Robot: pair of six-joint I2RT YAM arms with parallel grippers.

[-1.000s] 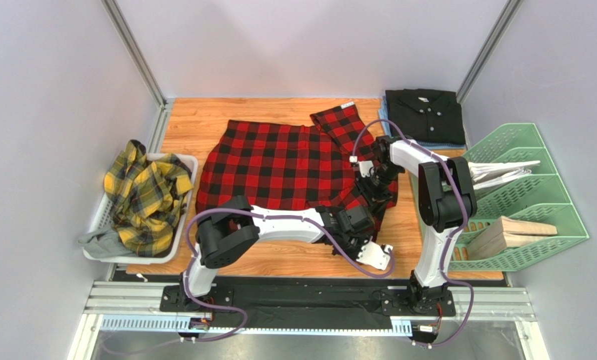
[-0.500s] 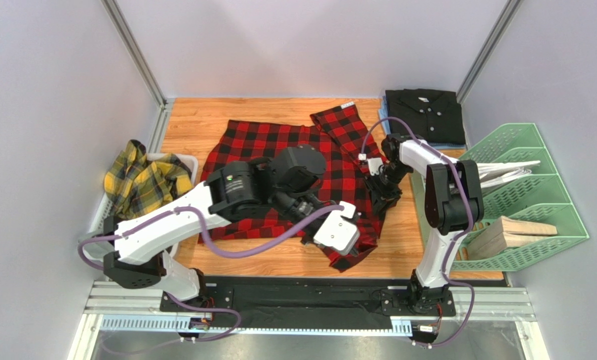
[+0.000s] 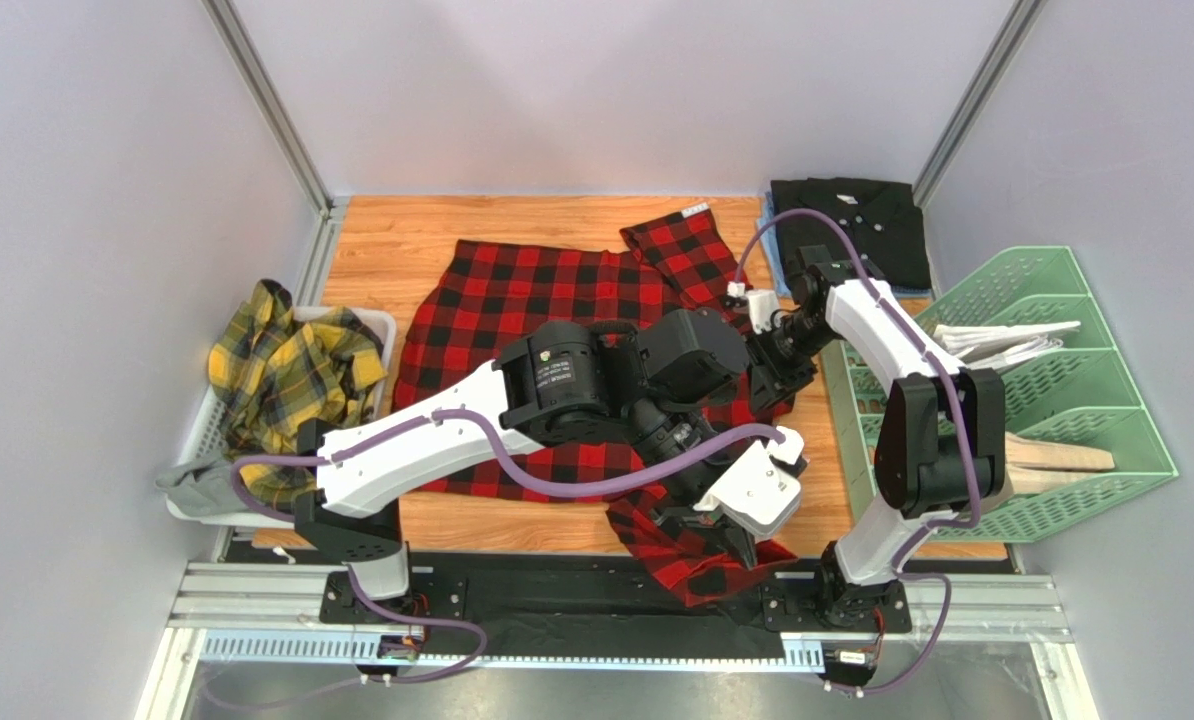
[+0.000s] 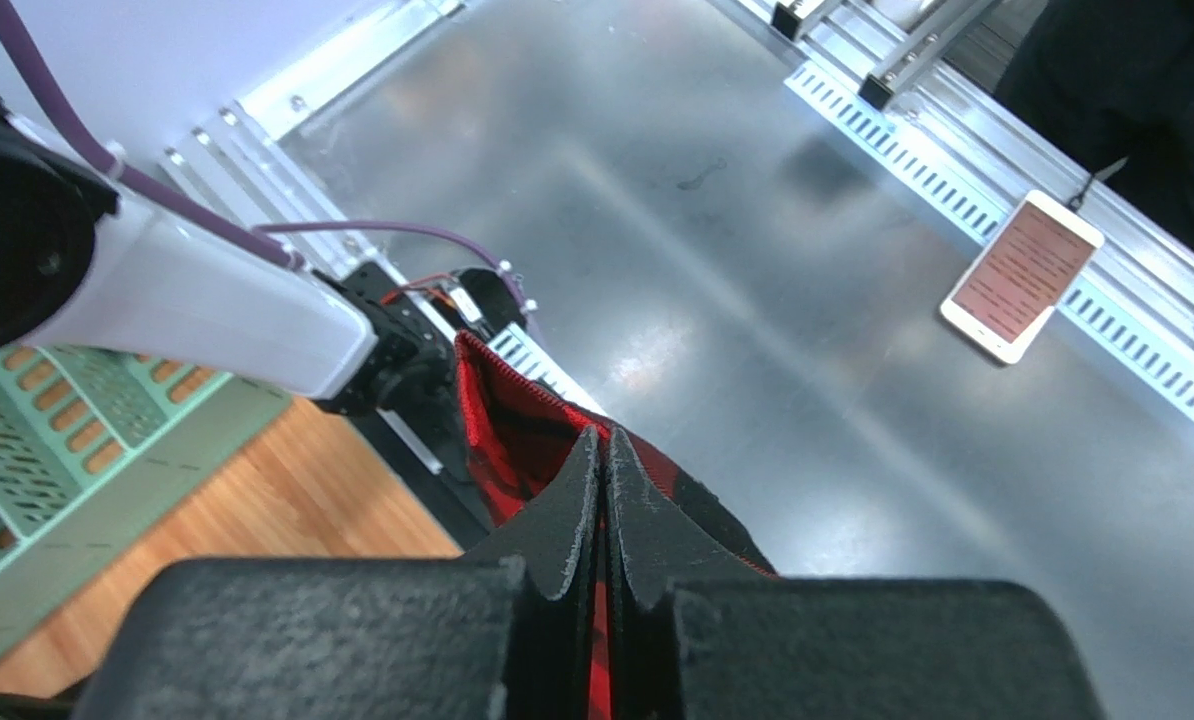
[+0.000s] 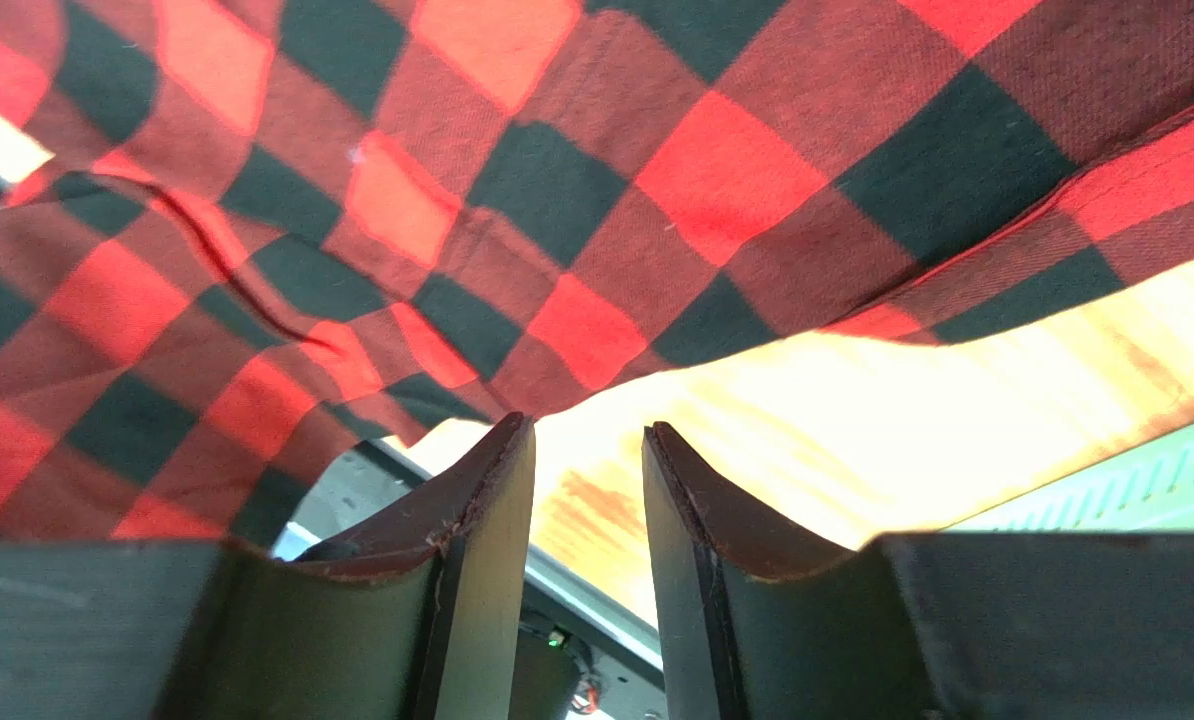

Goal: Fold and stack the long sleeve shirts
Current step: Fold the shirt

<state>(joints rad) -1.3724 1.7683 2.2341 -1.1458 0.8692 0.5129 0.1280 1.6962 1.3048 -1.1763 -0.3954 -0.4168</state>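
Observation:
The red-and-black check shirt (image 3: 543, 308) lies spread on the wooden table (image 3: 393, 240). My left gripper (image 3: 720, 525) is shut on a part of it at the near right, and that cloth (image 3: 690, 564) hangs over the table's front edge. In the left wrist view the shut jaws (image 4: 605, 446) pinch red cloth (image 4: 506, 420). My right gripper (image 3: 778, 369) sits at the shirt's right edge. In the right wrist view it (image 5: 588, 438) is slightly open and empty, just below the check cloth (image 5: 483, 195). The yellow plaid shirt (image 3: 291, 393) lies crumpled at the left. The black shirt (image 3: 851, 225) is folded at the back right.
A white basket (image 3: 378, 333) holds the yellow shirt at the table's left edge. A green file rack (image 3: 1061, 308) with white sheets and wooden blocks (image 3: 1016, 468) stands at the right. A phone (image 4: 1022, 275) lies on the metal floor beyond the front edge.
My left arm has swung toward the near right edge, dragging the held part of the red shirt over the front edge. My right gripper has shifted slightly back and right.

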